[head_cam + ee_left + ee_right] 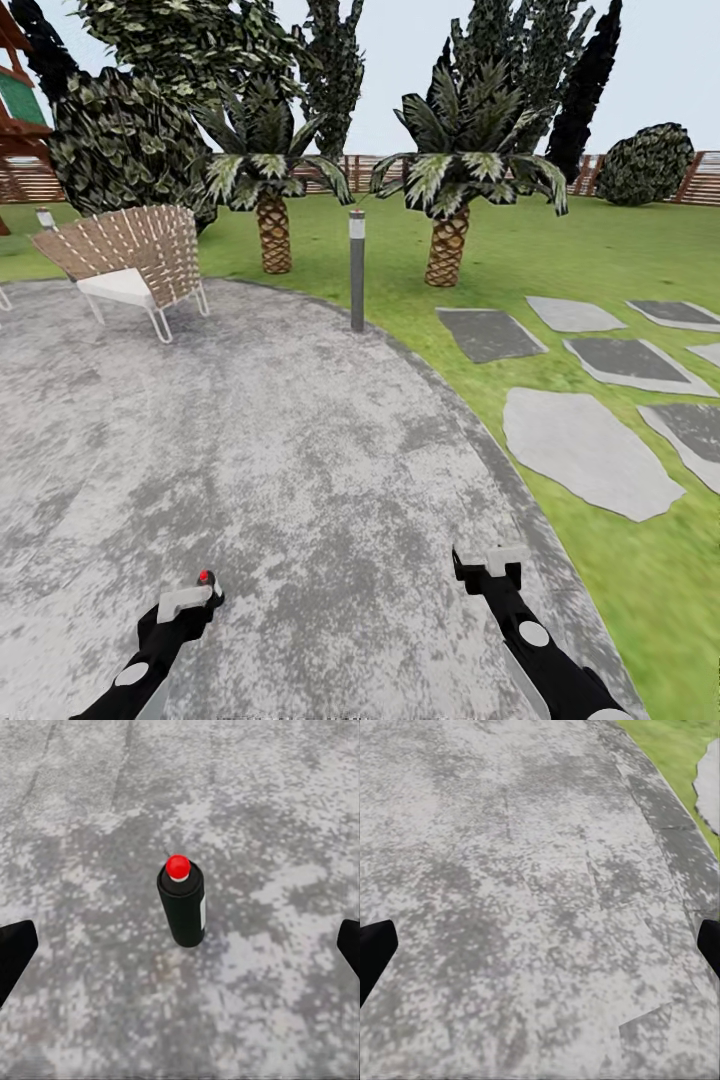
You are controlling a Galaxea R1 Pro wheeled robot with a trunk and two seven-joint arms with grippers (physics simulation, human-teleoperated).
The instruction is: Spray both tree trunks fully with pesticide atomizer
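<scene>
Left wrist view framed the pesticide atomizer (182, 904), a black can with a red cap, standing upright on grey paving (270, 810) between the spread fingers (15, 952) of the left pincer (190, 600). At 3 o'clock, the right pincer (489, 562) was likewise held open, nothing gripped.

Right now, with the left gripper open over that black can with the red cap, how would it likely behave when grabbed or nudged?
The black can looks rigid, so it should hold its shape in a grip. It stands upright, tall and narrow on the grey paving, so a nudge near the red cap would probably tip it. Being round, it would likely roll once down. The left gripper straddles it without touching.
</scene>
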